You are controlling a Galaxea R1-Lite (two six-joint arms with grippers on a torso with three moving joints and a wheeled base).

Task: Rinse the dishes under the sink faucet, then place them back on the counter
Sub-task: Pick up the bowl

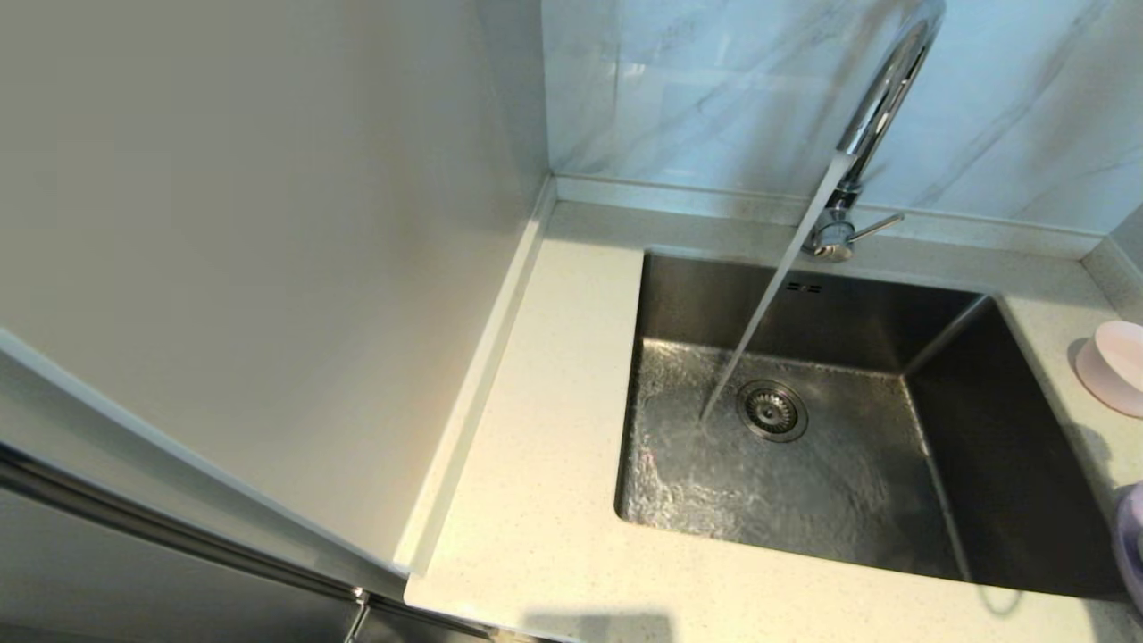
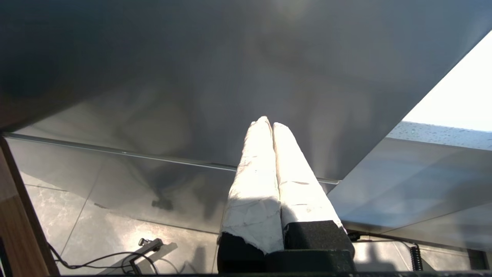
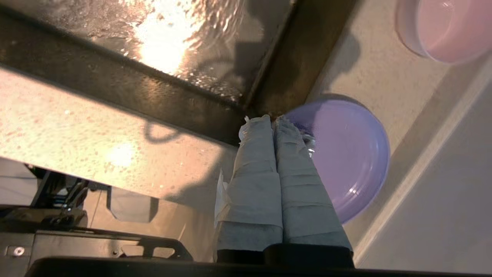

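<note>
Water runs from the chrome faucet (image 1: 880,98) into the steel sink (image 1: 982,429), landing left of the drain (image 1: 771,410). The pink bowl (image 1: 1116,366) and the lavender plate (image 1: 1132,536) rest on the counter (image 1: 536,429) right of the sink. My right gripper (image 3: 272,120) is shut, with its tips over the near rim of the lavender plate (image 3: 346,154) by the sink's corner. A small shiny glint (image 3: 310,143) shows beside one finger; I cannot tell whether it is the spoon. The pink bowl (image 3: 449,27) lies farther back. My left gripper (image 2: 269,123) is shut and parked low by a grey cabinet panel.
The faucet's side lever (image 1: 880,225) points right at the tap's base. A tall pale panel (image 1: 268,268) walls off the counter on the left. The marble wall (image 1: 714,89) stands behind the sink. Neither arm shows in the head view.
</note>
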